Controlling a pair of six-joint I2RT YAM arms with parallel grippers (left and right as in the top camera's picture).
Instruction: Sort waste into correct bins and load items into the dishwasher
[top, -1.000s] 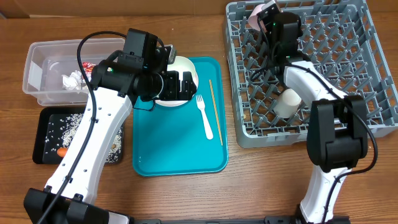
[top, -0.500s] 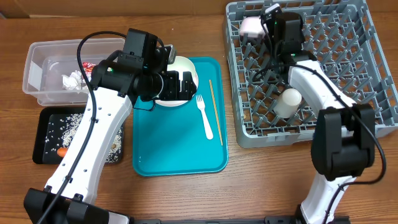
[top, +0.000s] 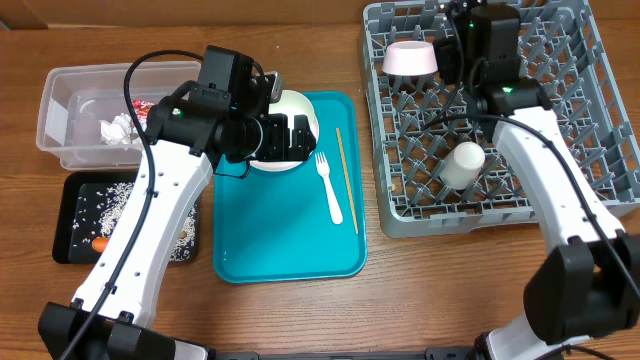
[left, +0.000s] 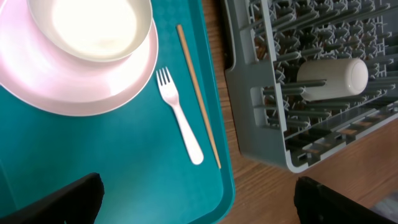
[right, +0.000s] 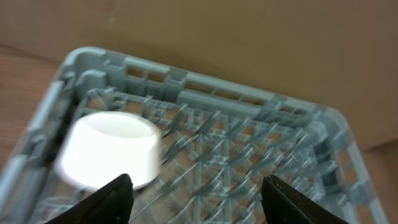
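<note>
A white bowl (top: 411, 58) rests upside down in the back left corner of the grey dishwasher rack (top: 560, 200). My right gripper (top: 452, 52) hovers just right of it. In the right wrist view the bowl (right: 109, 149) is left of the open, empty gripper (right: 196, 199). A white cup (top: 463, 165) lies in the rack. My left gripper (top: 285, 138) hangs open over the teal tray (top: 290, 250). There a second bowl (left: 93, 28) sits on a plate (left: 81, 93), beside a fork (left: 180, 118) and chopsticks (left: 198, 93). The left gripper (left: 199, 199) holds nothing.
A clear tub (top: 60, 120) at far left holds a crumpled napkin (top: 118, 128) and a red wrapper (top: 145, 105). In front of it a black tray (top: 70, 205) carries rice scraps and a small carrot (top: 99, 244). Bare wood lies between teal tray and rack.
My right gripper opened and let go of the bowl, which now rests upside down in the rack. The gripper drew back to the right. The left arm stayed still.
</note>
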